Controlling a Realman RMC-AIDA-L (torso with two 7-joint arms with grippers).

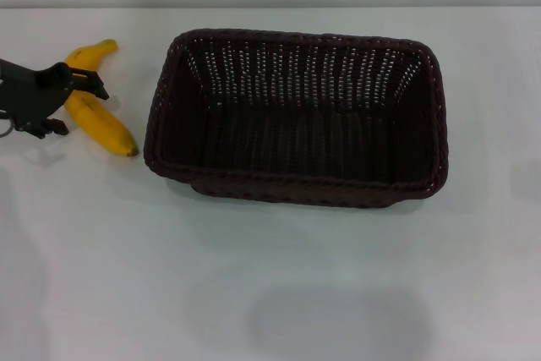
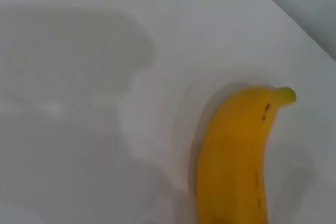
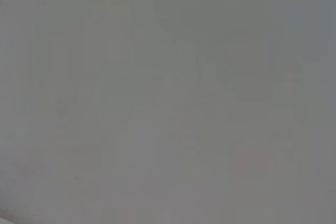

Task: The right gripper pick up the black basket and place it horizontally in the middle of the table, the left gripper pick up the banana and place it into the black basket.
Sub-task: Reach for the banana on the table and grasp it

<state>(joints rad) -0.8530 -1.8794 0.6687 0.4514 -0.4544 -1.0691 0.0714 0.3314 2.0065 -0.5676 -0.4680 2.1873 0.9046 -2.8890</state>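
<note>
The black basket [image 1: 296, 116] sits lengthwise across the middle of the white table [image 1: 270, 276], upright, with nothing inside it. The yellow banana [image 1: 108, 128] lies flat on the table just left of the basket, its dark tip toward the basket's near corner. My left gripper [image 1: 71, 104] hovers over the banana's middle with its black fingers [image 1: 88, 82] spread apart and holding nothing. The left wrist view shows the banana [image 2: 236, 156] lying on the table close below. My right gripper is out of view, and its wrist view shows only a blank grey surface.
A grey wall runs along the table's far edge [image 1: 270, 8]. White tabletop stretches in front of the basket and to its right.
</note>
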